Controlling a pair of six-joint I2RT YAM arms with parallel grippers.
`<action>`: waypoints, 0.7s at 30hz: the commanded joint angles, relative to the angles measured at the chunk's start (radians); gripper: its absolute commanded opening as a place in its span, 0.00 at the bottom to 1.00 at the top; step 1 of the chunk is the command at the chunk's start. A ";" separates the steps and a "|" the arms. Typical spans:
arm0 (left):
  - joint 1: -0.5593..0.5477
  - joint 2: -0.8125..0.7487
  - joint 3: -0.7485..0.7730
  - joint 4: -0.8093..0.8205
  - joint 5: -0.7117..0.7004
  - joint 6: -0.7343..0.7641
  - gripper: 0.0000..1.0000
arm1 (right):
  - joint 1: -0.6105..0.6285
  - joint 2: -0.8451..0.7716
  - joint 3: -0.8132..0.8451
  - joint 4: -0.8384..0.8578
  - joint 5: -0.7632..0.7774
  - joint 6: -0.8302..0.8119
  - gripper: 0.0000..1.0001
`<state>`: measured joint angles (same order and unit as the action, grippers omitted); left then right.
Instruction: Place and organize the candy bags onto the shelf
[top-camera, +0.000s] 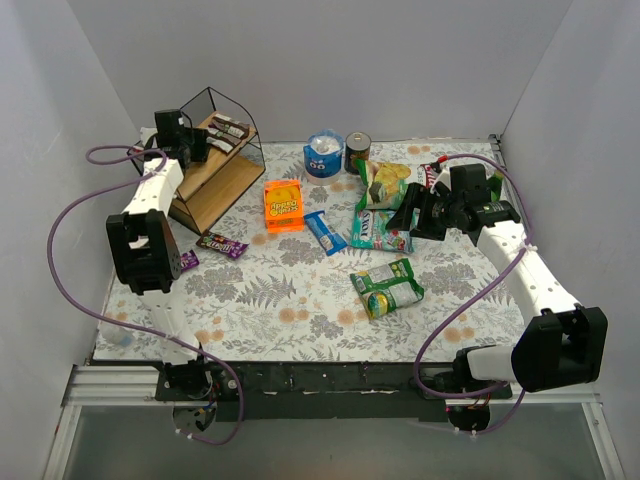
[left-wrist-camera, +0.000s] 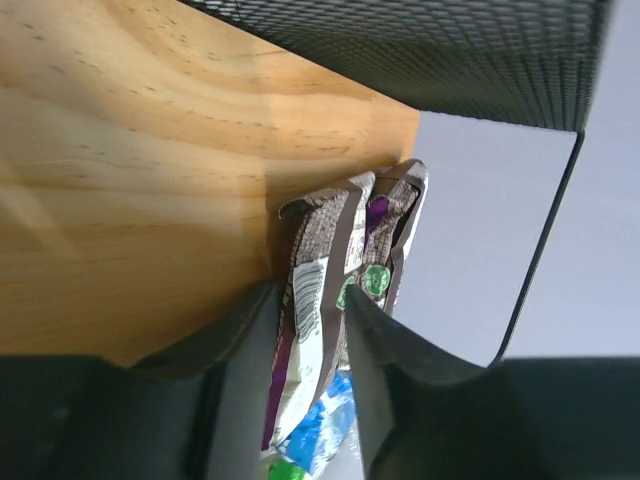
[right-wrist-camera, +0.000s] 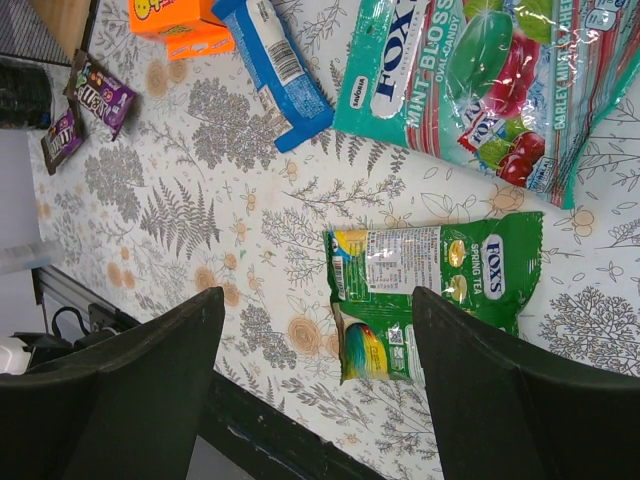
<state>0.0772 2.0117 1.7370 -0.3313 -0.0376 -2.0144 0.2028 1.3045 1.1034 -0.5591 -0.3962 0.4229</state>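
The shelf (top-camera: 215, 170) stands at the back left, with brown candy bags (top-camera: 231, 130) on its top board. My left gripper (top-camera: 197, 146) is at the top tier, shut on a brown-and-purple candy bag (left-wrist-camera: 322, 290) held against the wooden board (left-wrist-camera: 140, 160). A blue wrapper shows below it between the fingers. My right gripper (top-camera: 411, 216) is open and empty above the table. In its wrist view (right-wrist-camera: 315, 310) it hangs over the left end of a green candy bag (right-wrist-camera: 440, 275). A teal mint bag (top-camera: 381, 231), a blue bar (top-camera: 323, 232) and a purple bag (top-camera: 221, 245) lie loose.
An orange box (top-camera: 283, 204) lies mid-table. A blue can (top-camera: 323, 153), a dark can (top-camera: 357, 152) and a large green chip bag (top-camera: 385, 182) sit at the back. A second small purple bag (top-camera: 188, 259) lies by the left arm. Grey walls enclose three sides.
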 joint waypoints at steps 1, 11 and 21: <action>0.001 -0.057 -0.013 -0.100 -0.027 -0.026 0.39 | -0.005 -0.021 0.013 0.018 -0.016 -0.003 0.83; 0.003 -0.159 -0.024 -0.106 0.033 0.031 0.73 | -0.006 -0.024 0.003 0.022 -0.055 0.008 0.84; 0.006 -0.313 0.030 -0.104 0.114 0.241 0.98 | -0.009 -0.109 -0.054 0.111 -0.089 0.020 0.98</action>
<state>0.0769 1.8442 1.7248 -0.4469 0.0090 -1.9030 0.2020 1.2636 1.0695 -0.5388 -0.4465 0.4305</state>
